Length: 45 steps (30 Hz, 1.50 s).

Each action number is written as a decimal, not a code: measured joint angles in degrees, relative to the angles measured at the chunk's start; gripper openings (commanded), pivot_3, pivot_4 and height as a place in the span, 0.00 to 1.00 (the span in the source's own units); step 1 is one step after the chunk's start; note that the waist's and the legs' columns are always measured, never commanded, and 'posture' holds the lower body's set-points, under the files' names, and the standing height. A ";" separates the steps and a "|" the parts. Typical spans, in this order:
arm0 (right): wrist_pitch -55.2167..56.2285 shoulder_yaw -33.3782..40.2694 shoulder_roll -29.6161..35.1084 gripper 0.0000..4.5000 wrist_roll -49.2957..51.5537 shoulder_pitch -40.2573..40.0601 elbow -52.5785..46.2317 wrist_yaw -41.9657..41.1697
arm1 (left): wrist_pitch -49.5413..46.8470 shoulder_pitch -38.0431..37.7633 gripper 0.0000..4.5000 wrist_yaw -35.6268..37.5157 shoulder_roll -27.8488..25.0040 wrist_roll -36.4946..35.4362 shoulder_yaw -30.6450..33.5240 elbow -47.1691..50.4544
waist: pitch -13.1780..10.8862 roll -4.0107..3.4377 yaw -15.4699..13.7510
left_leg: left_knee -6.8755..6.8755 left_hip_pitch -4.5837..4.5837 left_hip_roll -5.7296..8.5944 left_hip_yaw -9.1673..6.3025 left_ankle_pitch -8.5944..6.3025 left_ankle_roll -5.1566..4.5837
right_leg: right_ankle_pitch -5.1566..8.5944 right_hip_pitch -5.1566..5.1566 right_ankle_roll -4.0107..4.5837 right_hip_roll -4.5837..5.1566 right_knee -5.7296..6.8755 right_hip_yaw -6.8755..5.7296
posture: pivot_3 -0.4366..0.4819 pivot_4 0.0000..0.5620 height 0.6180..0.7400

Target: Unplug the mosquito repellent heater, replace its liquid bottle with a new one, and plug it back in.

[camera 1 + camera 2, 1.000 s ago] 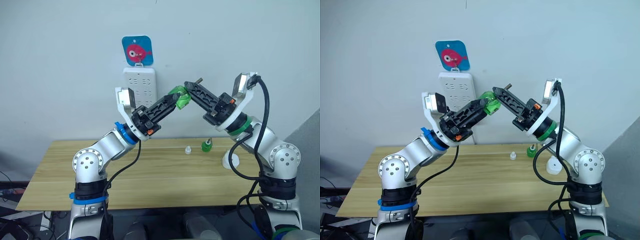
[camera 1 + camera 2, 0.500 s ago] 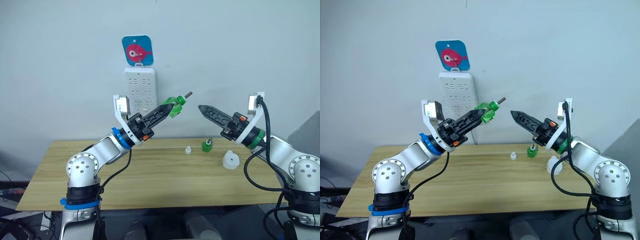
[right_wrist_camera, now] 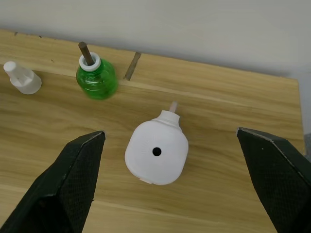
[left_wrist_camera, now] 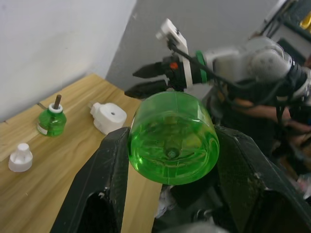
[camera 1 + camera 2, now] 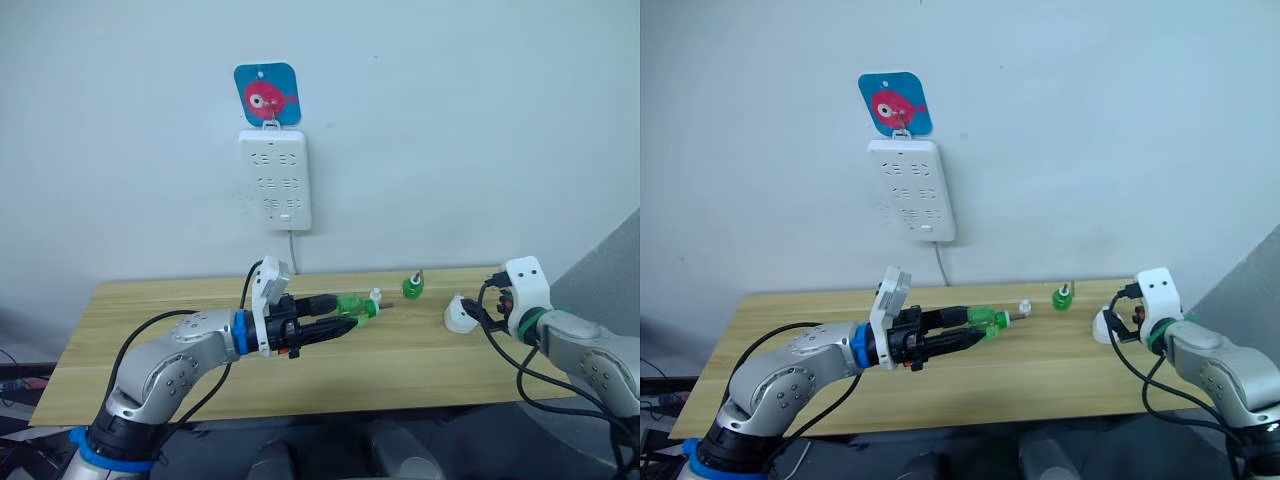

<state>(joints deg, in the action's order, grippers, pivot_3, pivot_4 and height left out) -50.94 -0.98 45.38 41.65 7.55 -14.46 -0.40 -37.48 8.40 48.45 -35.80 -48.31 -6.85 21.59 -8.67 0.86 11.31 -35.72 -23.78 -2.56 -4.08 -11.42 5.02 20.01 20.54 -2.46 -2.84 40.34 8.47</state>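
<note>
My left gripper [image 5: 346, 312] is shut on a translucent green liquid bottle [image 5: 352, 304], held on its side well above the table, bare wick pointing right. The left wrist view shows the bottle's base [image 4: 172, 145] clamped between the two fingers. A second green bottle [image 5: 412, 288] with a bare wick stands on the table; I cannot tell which of the two is the new one. The white mosquito repellent heater [image 3: 156, 153] lies unplugged on the table, hole facing up. My right gripper [image 3: 168, 133] hangs wide open just above it, touching nothing.
A small white cap [image 5: 376, 296] stands loose between the held bottle and the standing one. The white multi-socket strip [image 5: 275, 178] hangs on the wall under a blue fish tag [image 5: 268, 95]. The wooden table [image 5: 150, 340] ends close behind the heater on the right.
Both arms came down from in front of the strip. The right gripper let go of the bottle, opened wide and swung right over the heater. The left lowered the bottle partway to the table.
</note>
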 measured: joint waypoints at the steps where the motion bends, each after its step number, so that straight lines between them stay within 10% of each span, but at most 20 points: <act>1: -1.51 0.05 -0.44 1.00 -0.12 0.74 0.36 -0.30 | 0.95 -0.83 0.50 0.84 -0.36 1.55 -0.13 0.03 | -0.30 0.05 -0.13 | 0.00 -0.01 0.02 0.03 0.00 0.00 | 0.00 0.01 0.00 0.00 0.00 0.06 | 0.27 0.27 1.00; 17: -22.58 5.18 -10.95 1.00 -6.54 14.57 15.35 0.65 | 11.74 -5.96 0.50 5.06 1.87 13.84 -1.79 -0.18 | -2.10 0.22 -1.97 | 0.10 -0.19 0.00 0.13 -0.24 -0.36 | -0.06 0.11 -0.12 0.03 -0.32 0.15 | 0.35 0.31 1.00; 35: -22.48 3.88 -15.53 1.00 -19.15 21.04 29.13 -3.39 | 14.64 -10.29 0.50 5.11 3.61 17.82 -2.41 0.01 | -2.10 0.20 -3.42 | 0.32 -0.23 0.00 0.19 -0.24 -0.37 | -0.07 0.28 -0.12 0.05 -0.34 0.17 | 0.41 0.28 1.00; 40: -23.50 5.65 -17.16 0.67 -20.47 21.07 29.53 -3.48 | 15.58 -10.25 0.50 5.16 4.29 18.21 -2.47 0.00 | -2.10 0.21 -3.42 | 0.34 -0.23 -0.01 0.20 -0.24 -0.36 | -0.07 0.29 -0.12 0.05 -0.34 0.17 | 0.40 0.28 1.00; 45: -25.11 8.03 -18.22 0.67 -21.32 20.00 27.30 -3.46 | 15.67 -9.25 0.50 5.91 4.64 18.32 -2.63 -0.46 | -2.10 0.20 -3.39 | 0.35 -0.23 0.00 0.20 -0.24 -0.36 | -0.07 0.30 -0.12 0.05 -0.34 0.17 | 0.37 0.27 1.00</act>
<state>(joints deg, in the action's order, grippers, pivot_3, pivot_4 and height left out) -76.05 7.05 27.16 20.32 27.55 12.83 -3.86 -21.81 -0.85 54.36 -31.15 -30.00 -9.48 21.13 -10.77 1.06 7.92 -35.38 -24.01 -2.56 -3.88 -11.66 4.66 19.94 20.84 -2.58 -2.79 40.01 8.63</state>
